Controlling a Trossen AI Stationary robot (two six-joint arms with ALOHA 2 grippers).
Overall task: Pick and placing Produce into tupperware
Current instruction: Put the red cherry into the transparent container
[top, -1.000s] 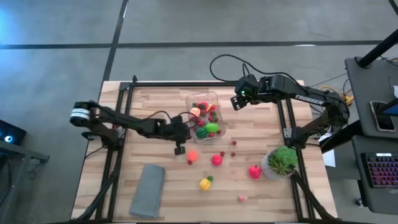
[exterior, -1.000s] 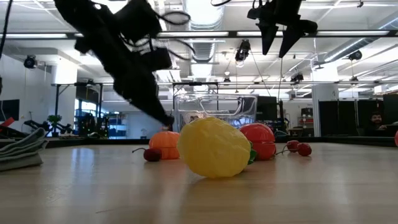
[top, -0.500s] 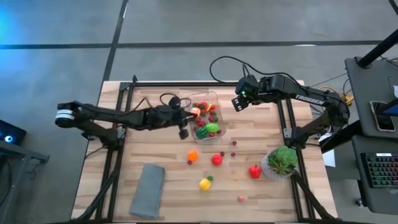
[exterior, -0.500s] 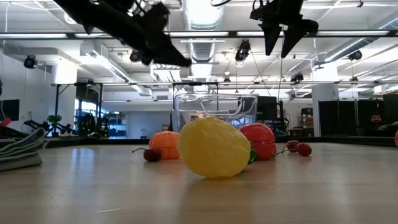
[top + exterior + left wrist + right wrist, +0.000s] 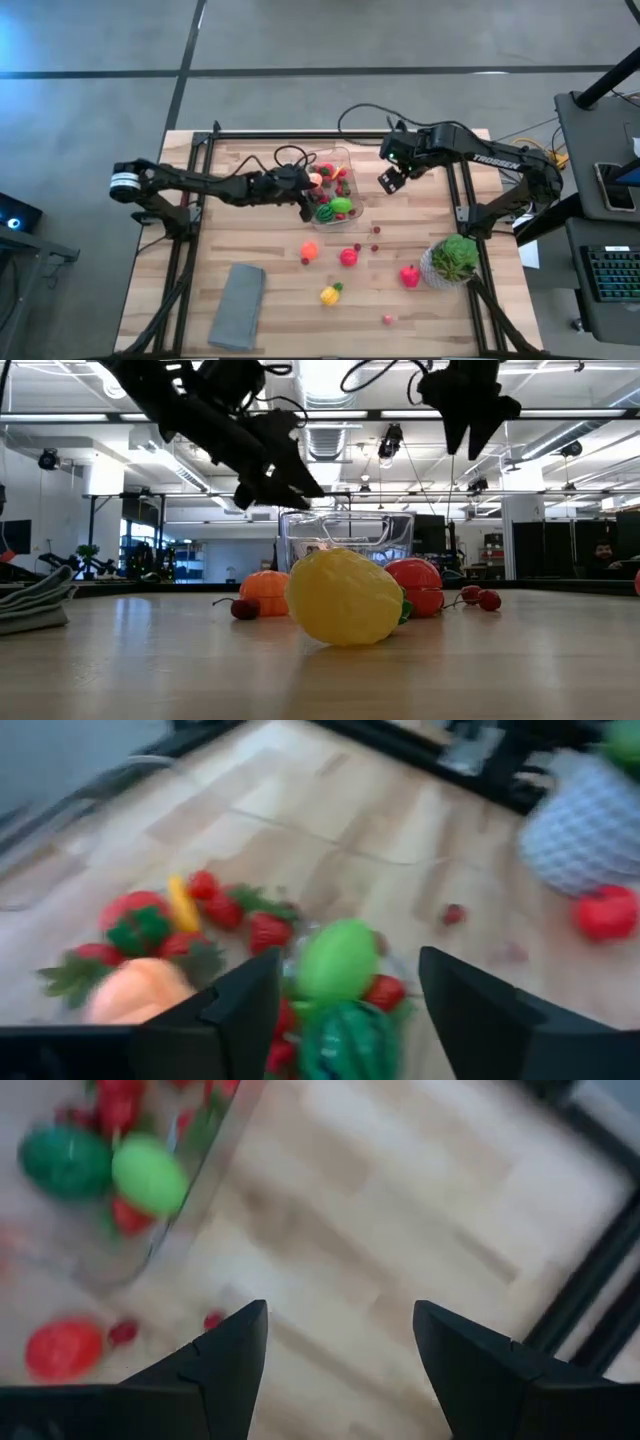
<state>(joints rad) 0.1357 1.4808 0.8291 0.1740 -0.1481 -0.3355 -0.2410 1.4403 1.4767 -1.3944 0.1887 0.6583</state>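
Clear tupperware [image 5: 331,187] at table's far centre, long axis running near to far, holding produce [image 5: 330,198], left gripper [image 5: 305,205] over its near-left edge, fingers apart and empty, right gripper [image 5: 389,180] just right of it, fingers apart, empty.

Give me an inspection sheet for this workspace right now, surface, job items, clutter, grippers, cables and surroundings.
Surface: wooden table.
Job's things: tupperware holds mixed produce; orange piece, red piece, yellow piece lie outside.
Clutter: grey cloth, potted plant.
Grippers: left gripper over the tupperware's edge, open, empty; right gripper raised beside the tupperware, open, empty.
Cables: black cable looping off the far edge.
Surroundings: keyboard on side desk.
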